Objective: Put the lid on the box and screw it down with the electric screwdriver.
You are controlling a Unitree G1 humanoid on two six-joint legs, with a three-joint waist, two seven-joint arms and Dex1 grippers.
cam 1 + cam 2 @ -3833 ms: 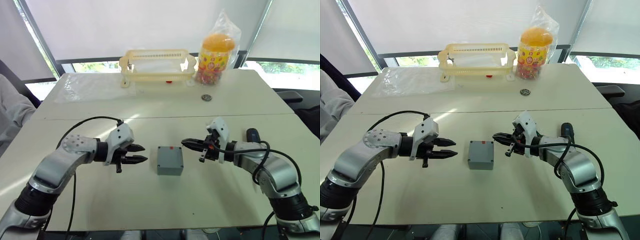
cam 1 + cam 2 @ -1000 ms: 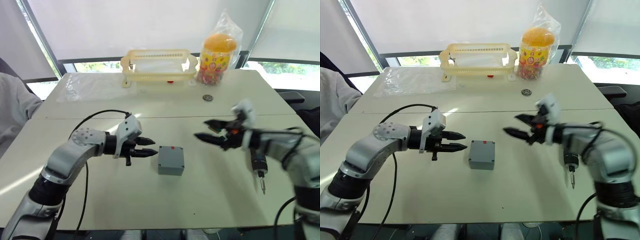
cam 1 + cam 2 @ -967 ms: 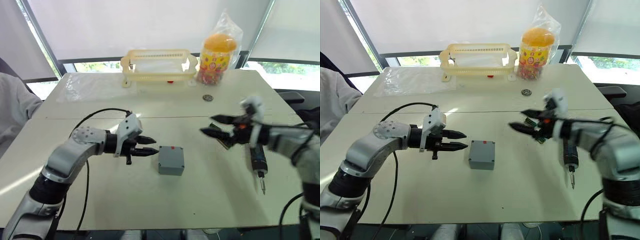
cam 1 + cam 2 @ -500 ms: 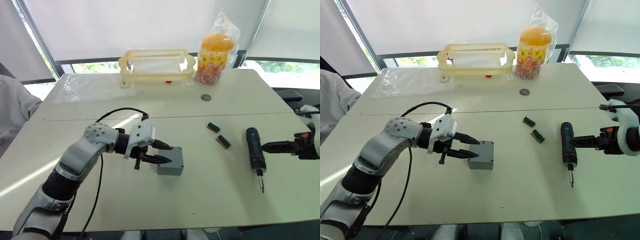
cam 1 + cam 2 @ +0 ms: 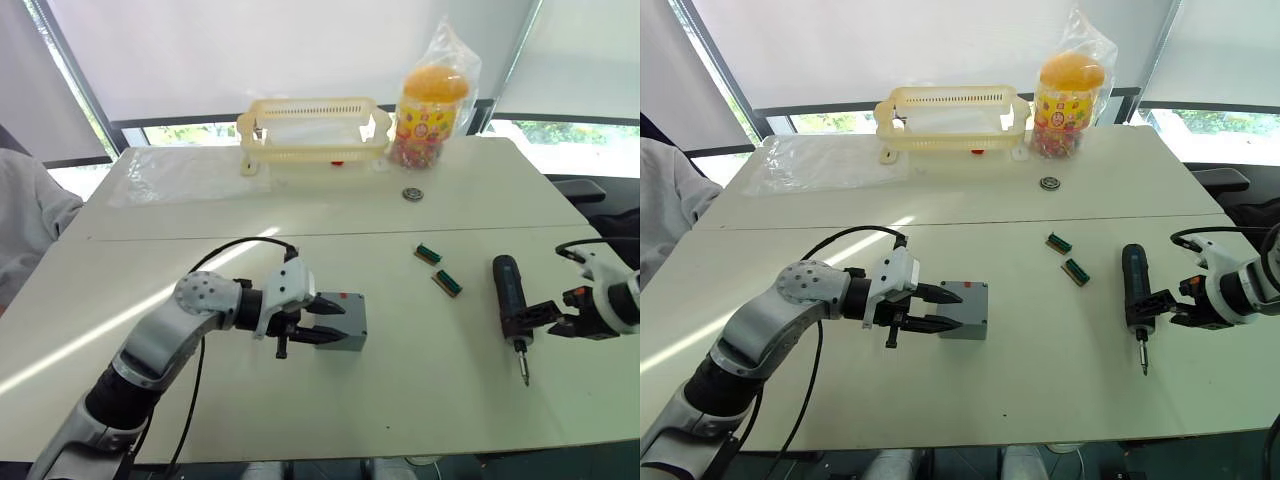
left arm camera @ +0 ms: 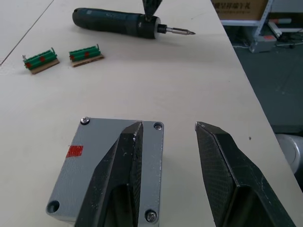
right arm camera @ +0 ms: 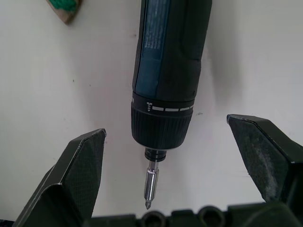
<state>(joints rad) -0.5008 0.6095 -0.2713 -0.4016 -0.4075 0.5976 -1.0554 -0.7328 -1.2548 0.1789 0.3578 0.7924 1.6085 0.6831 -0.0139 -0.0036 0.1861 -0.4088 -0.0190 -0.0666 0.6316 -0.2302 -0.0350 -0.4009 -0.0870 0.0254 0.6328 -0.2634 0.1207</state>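
**Both grippers closed in on their targets**

Since half a second earlier, the left gripper (image 5: 325,320) had slid further over the box (image 5: 345,321), its spread fingers straddling the near side of the not yet screwed-down lid (image 6: 111,168), which bore a red mark. The right gripper (image 7: 173,177) had come up to the electric screwdriver (image 5: 1133,292), fingers wide apart around its bit end. Little writing was legible. Two green circuit boards (image 5: 1067,256) lay nearby.

You can read very little here. The electric screwdriver (image 7: 171,71) carries a white screw symbol beside a row of dashes on its collar. The far candy jar (image 5: 429,118) has a printed label, its wording illegible.
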